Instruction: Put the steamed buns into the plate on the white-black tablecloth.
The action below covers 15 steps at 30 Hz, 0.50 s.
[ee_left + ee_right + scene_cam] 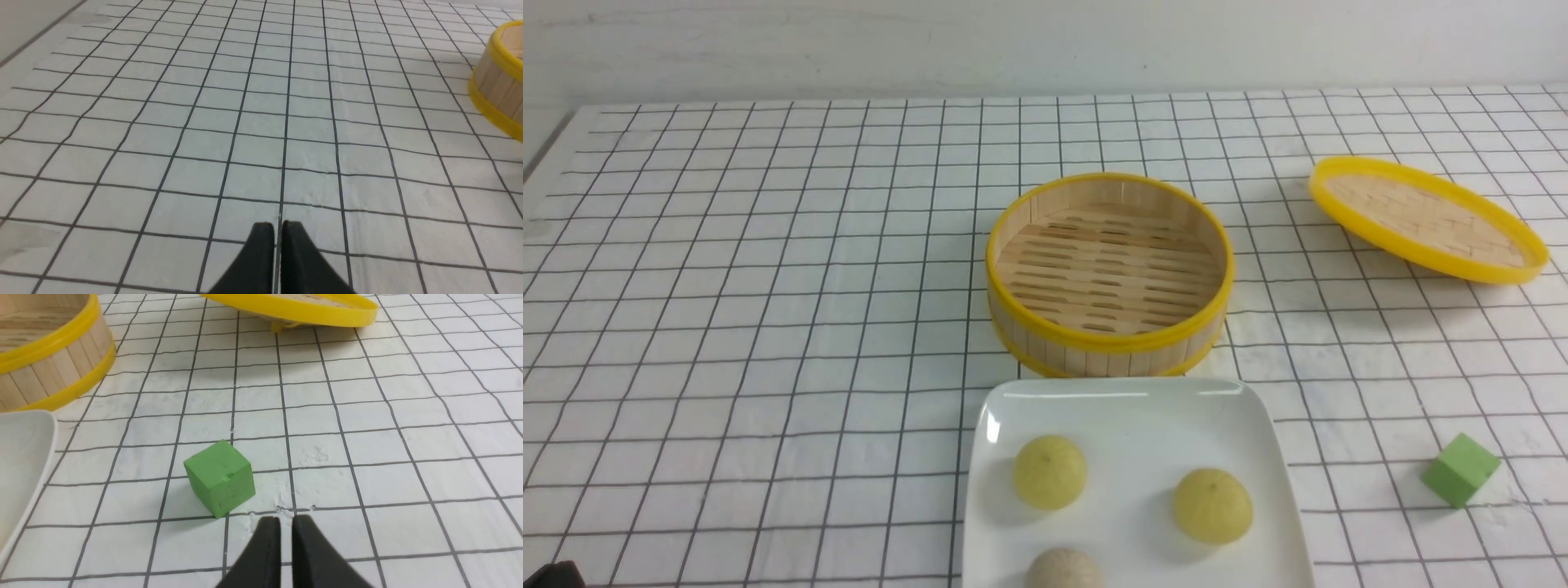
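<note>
Apparently done | all three steamed buns (pixel 1049 472) sit on plate (pixel 1258 425), just before empty steamer basket (pixel 1109 265) | my left claw (pixel 278 225) and right claw (pixel 286 519) pinched together, empty.

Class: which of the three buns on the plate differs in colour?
The beige-white bun, nearest the camera at the plate's front edge; the other two are pale yellow.

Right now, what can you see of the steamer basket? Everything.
The steamer basket is round, with pale wood-slat walls, yellow bands at top and bottom, and a slatted floor with gaps. It stands upright, open and empty, on the white-black tablecloth, just behind the plate; contact with the plate cannot be told. Its lid lies apart, to the right and tilted.
</note>
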Motion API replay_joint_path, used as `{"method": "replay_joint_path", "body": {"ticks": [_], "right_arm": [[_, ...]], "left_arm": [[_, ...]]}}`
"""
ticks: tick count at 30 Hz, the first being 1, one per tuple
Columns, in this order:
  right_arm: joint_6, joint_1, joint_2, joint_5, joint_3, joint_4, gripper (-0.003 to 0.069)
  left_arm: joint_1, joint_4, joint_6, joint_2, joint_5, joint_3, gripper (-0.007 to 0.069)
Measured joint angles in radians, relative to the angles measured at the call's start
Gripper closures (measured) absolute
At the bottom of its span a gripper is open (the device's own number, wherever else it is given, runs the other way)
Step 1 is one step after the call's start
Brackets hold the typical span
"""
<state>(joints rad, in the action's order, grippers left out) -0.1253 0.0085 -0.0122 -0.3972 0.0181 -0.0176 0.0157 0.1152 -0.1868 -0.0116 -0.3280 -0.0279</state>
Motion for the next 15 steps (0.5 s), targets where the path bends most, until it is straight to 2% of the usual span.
{"method": "replay_joint_path", "body": {"ticks": [5, 15], "right_arm": [[0.000, 0.000, 0.000, 0.000, 0.000, 0.000, 0.0583], [0.000, 0.000, 0.000, 0.000, 0.000, 0.000, 0.0572]], "left_arm": [[0.048, 0.004, 0.002, 0.000, -0.027, 0.000, 0.0570], [0.056, 0.004, 0.005, 0.000, -0.035, 0.001, 0.0556]]}}
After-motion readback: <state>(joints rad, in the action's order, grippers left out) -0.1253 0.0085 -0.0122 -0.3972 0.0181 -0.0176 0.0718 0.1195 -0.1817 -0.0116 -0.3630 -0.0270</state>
